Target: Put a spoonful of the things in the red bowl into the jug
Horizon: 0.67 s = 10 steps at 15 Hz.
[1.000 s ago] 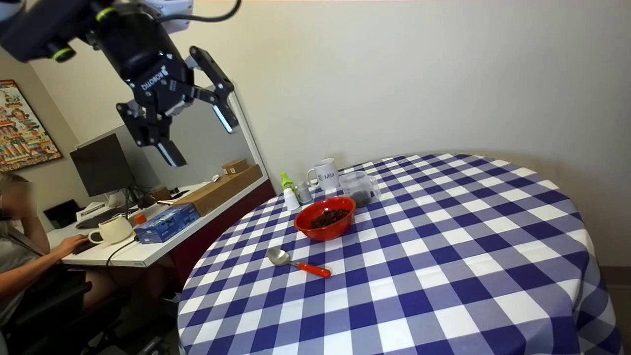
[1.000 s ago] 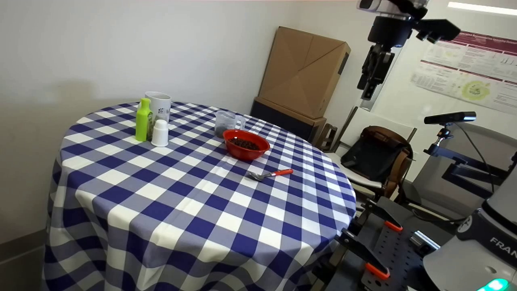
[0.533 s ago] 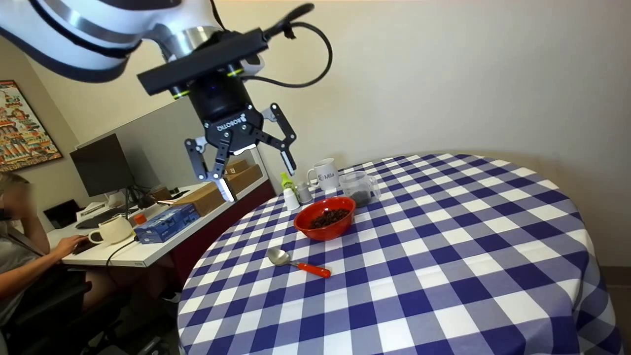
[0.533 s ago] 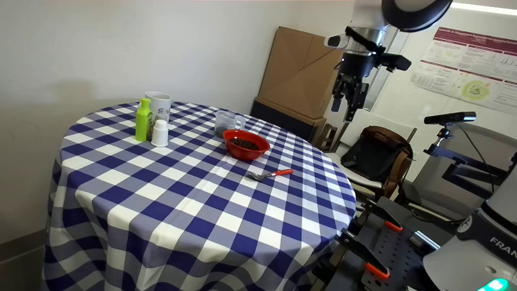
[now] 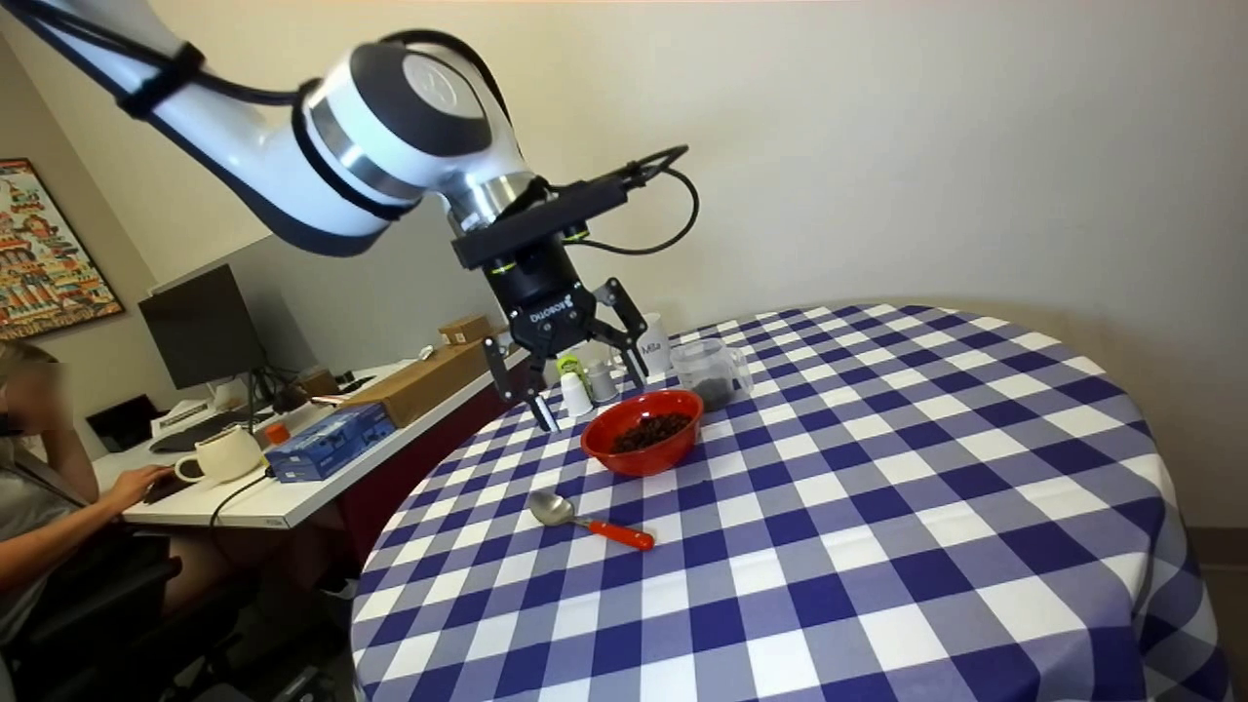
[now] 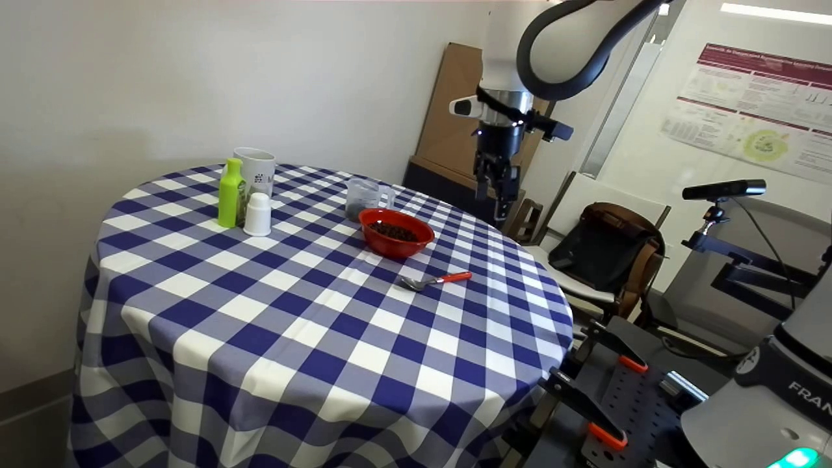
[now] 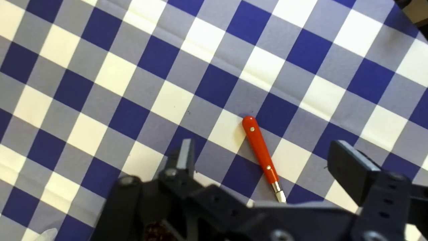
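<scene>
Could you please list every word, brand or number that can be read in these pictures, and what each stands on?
"ROBOTIQ", upside down in an exterior view, on the gripper.
"Mila", on the white mug.
"FRAN", cut off by the picture's edge, on the robot's base.
Too small or blurred to read: marks on the white poster, blue box and nearer clamp.

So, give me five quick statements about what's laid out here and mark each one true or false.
1. The round red bowl and the clear jug with a handle both stand upright. True.
2. The bowl is empty. False: it holds small dark pieces.
3. The red-handled metal spoon lies on the blue-and-white checked tablecloth. True.
4. The black two-fingered pincer is open. True.
5. The pincer grips the jug. False: it holds nothing.
</scene>
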Motion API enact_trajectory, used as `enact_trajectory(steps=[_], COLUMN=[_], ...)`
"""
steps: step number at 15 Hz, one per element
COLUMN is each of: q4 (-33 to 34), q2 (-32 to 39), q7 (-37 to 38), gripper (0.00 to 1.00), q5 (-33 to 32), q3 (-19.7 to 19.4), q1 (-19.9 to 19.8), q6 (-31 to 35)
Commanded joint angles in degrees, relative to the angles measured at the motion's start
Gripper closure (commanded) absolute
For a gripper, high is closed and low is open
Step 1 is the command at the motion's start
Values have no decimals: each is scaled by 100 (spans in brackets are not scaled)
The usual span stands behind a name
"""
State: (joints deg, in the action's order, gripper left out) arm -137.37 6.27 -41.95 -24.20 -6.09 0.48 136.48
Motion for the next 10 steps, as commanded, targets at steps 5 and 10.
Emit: enact_trajectory(steps=[5, 10], q4=[828, 723], q2=[1439, 1770], q7=[277, 551], gripper=[0, 0], q5=[-429, -885], q3=[181, 235], q1=[-97, 2], q6=[140, 184])
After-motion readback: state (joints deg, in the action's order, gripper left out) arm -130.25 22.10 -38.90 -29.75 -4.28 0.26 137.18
